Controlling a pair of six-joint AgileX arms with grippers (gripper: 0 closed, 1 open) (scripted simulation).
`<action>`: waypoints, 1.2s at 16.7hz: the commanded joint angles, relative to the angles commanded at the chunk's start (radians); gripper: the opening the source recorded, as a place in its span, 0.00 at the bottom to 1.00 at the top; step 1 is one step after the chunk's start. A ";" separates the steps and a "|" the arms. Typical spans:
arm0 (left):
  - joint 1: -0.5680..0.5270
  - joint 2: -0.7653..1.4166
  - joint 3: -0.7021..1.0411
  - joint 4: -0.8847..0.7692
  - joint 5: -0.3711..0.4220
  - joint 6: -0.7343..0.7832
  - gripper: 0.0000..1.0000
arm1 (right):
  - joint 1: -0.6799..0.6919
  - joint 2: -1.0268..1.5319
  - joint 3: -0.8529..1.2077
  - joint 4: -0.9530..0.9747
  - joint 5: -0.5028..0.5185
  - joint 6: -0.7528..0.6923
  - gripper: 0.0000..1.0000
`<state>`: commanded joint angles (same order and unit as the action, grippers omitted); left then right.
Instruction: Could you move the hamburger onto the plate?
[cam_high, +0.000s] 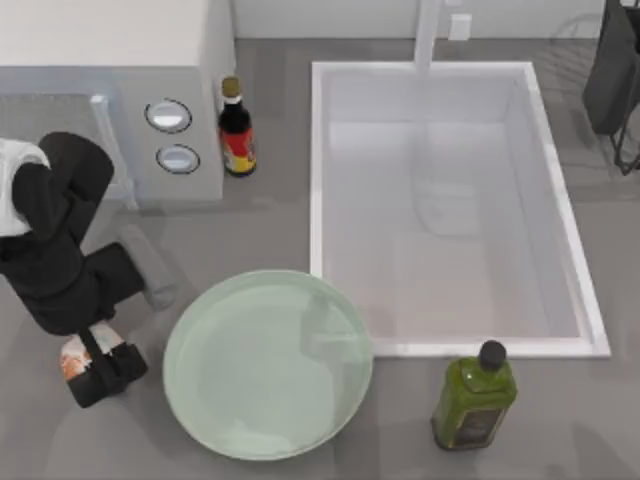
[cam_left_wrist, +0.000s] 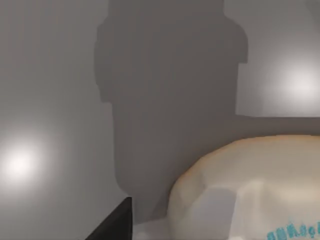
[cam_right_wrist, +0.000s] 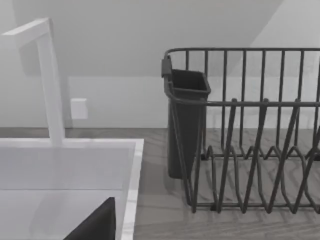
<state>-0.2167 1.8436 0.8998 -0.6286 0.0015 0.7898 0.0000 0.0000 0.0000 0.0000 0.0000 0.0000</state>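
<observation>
The hamburger (cam_high: 72, 357), a small cream lump with orange-red patches, lies on the counter at the left, near the front edge. My left gripper (cam_high: 100, 368) is down over it, open, and covers most of it from above. In the left wrist view the hamburger (cam_left_wrist: 240, 190) looms close, and one black fingertip (cam_left_wrist: 112, 225) stands beside it with a gap between them. The pale green plate (cam_high: 200, 400) sits just to the right of the gripper, with nothing on it. My right arm (cam_high: 612, 70) is out of the top view, and one of its fingertips (cam_right_wrist: 95, 222) shows against the sink in the right wrist view.
A white sink (cam_high: 316, 170) with a faucet (cam_high: 428, 35) fills the middle right. A dark sauce bottle (cam_high: 237, 130) stands beside a white appliance (cam_high: 110, 100) at the back left. A green bottle (cam_high: 475, 395) stands front right. A wire dish rack (cam_right_wrist: 250, 150) is at the back right.
</observation>
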 joint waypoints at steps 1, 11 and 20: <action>0.000 0.000 0.000 0.000 0.000 0.000 0.17 | 0.000 0.000 0.000 0.000 0.000 0.000 1.00; 0.000 0.000 0.000 0.000 0.000 0.000 0.00 | 0.000 0.000 0.000 0.000 0.000 0.000 1.00; 0.001 -0.166 0.207 -0.360 0.018 -0.008 0.00 | 0.000 0.000 0.000 0.000 0.000 0.000 1.00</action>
<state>-0.2158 1.6778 1.1071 -0.9890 0.0195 0.7823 0.0000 0.0000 0.0000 0.0000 0.0000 0.0000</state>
